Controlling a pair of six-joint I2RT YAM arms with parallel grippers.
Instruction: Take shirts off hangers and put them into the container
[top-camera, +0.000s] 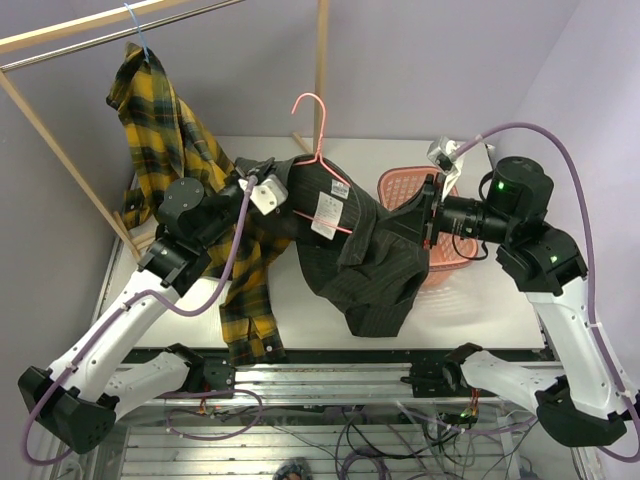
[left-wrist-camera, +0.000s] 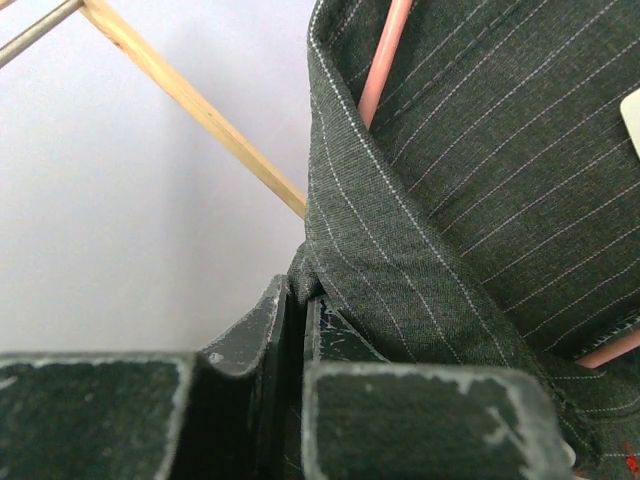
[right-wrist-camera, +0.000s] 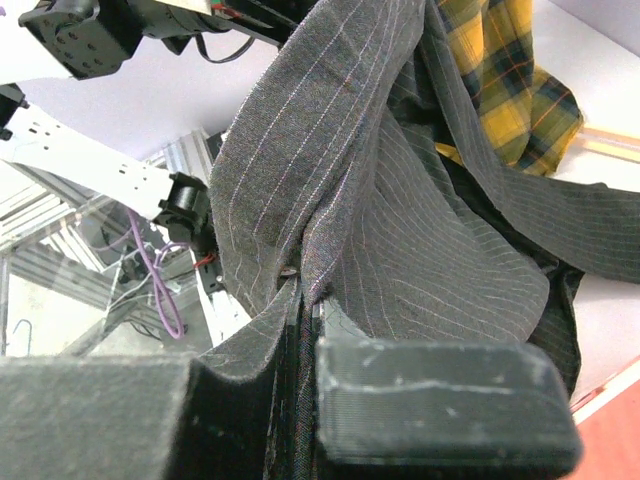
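**Item: dark shirt (top-camera: 372, 262), on pink hanger (top-camera: 321, 135).**

Location: centre of the top view, held up between both arms above the table (top-camera: 310, 310). The basket (top-camera: 398, 183) lies at its 2 o'clock, partly behind the right arm. The plaid shirt (top-camera: 165, 110) hangs at 10 o'clock on a blue hanger (top-camera: 140, 35) from the rail, its tail trailing down to 7 o'clock behind the left arm.

Appearance: charcoal-green cloth with fine pale stripes, soft and limp. Collar folded over, white label showing inside the neck. The body sags in a deep pouch at 6 o'clock. The hanger's hook stands free at 12 o'clock, on no rail. One wire shoulder runs under the collar, the other slants across the open front.

Claws: left gripper (left-wrist-camera: 298, 300) is clamped tight on the collar edge at the shirt's 10 o'clock, just beside the pink wire. Right gripper (right-wrist-camera: 305, 300) is pinched on a fold of the same shirt at its 3 o'clock.

Step in hand, as judged: working the shirt off the hanger.

Handling notes:
- Draw the collar side outward, toward 9 o'clock, so the shoulder slides off the wire end.
- Open the right pinch next, to take a new grip.
- Whether the left claw also traps wire cannot be told; if so, the hanger will travel with the cloth.
- Lift the sagging hem clear before swinging to the basket.
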